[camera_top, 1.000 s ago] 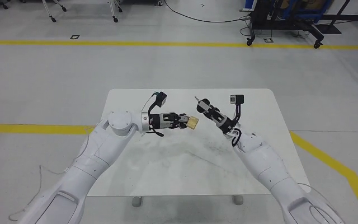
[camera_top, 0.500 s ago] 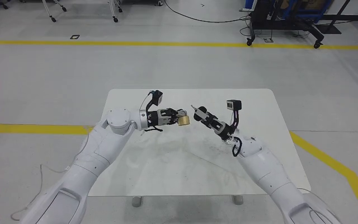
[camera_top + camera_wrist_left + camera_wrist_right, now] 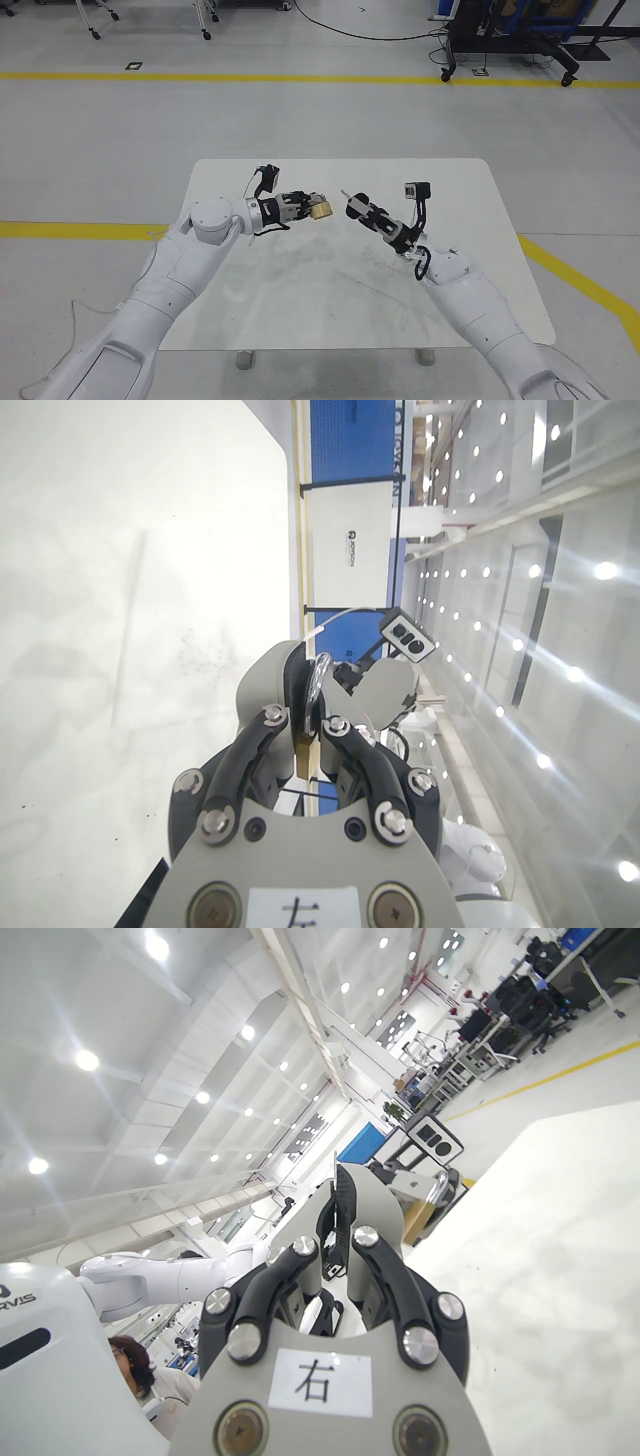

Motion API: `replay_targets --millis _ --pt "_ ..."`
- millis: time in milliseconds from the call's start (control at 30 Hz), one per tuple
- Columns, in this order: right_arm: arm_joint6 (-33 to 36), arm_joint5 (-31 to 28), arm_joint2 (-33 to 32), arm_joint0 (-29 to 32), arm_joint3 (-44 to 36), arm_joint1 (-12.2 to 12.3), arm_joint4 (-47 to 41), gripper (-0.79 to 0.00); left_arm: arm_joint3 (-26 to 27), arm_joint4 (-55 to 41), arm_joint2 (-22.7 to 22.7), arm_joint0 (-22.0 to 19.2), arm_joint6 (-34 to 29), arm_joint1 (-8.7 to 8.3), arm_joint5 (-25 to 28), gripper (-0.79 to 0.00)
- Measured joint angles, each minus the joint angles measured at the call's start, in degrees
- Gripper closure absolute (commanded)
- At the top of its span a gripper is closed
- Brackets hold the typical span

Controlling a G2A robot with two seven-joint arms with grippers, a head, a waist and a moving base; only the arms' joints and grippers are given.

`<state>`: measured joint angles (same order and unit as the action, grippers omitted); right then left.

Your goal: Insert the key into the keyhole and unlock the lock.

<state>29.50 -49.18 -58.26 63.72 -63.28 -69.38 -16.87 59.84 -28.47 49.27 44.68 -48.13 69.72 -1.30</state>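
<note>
A brass padlock [image 3: 320, 209] with a silver shackle hangs above the table's middle, and my left gripper [image 3: 308, 208] is shut on it. In the left wrist view the brass body [image 3: 306, 757] and the shackle [image 3: 315, 695] sit between the closed fingers [image 3: 260, 695]. My right gripper [image 3: 353, 205] is shut on the key [image 3: 344, 194], whose tip points past the padlock with a small gap between them. The right wrist view has the key [image 3: 332, 1215] edge-on in my right gripper [image 3: 340, 1188], with the padlock [image 3: 417, 1220] farther off.
The white table [image 3: 450, 300] carries nothing else, only faint scuffs. Both arms hover above its back half. Yellow floor lines and wheeled stands lie beyond the table's edges.
The left gripper has carried the padlock left and a little back while its wrist turned. The right gripper with the key came down and left.
</note>
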Motion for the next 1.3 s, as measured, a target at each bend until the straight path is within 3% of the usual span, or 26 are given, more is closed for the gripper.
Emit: replay_targets --millis 100,200,567,733,933,1100,1300 --pt "-2.31 6.25 -3.51 4.14 -5.7 1.17 1.86 0.0 0.5 -0.35 0.62 -0.14 0.94 0.11 -0.77 0.0" --pt "-3.11 8.19 -5.64 7.76 -11.42 1.72 0.34 0.0 0.77 0.24 0.24 -0.16 0.31 0.26 -0.14 0.0" --pt "-2.51 9.46 -4.61 7.59 -10.85 1.55 0.7 0.0 2.53 1.25 0.45 0.82 1.51 0.19 -0.81 0.0" --pt "-3.24 22.95 -2.5 11.14 -16.54 1.41 1.54 0.0 2.98 1.84 1.16 1.5 4.39 0.24 -4.07 0.0" --pt "-9.1 33.16 -3.5 17.92 -25.99 1.81 3.52 0.0 2.44 0.73 0.87 1.12 3.62 0.74 -7.78 0.0" --pt "-11.63 39.86 -3.76 21.2 -31.52 1.77 1.64 0.0 1.87 0.71 0.3 0.73 3.83 1.29 -8.51 0.0" --pt "-15.49 43.72 -3.34 21.95 -34.38 1.4 2.35 0.0 1.82 2.06 -0.03 0.71 5.49 1.68 -9.38 0.0"
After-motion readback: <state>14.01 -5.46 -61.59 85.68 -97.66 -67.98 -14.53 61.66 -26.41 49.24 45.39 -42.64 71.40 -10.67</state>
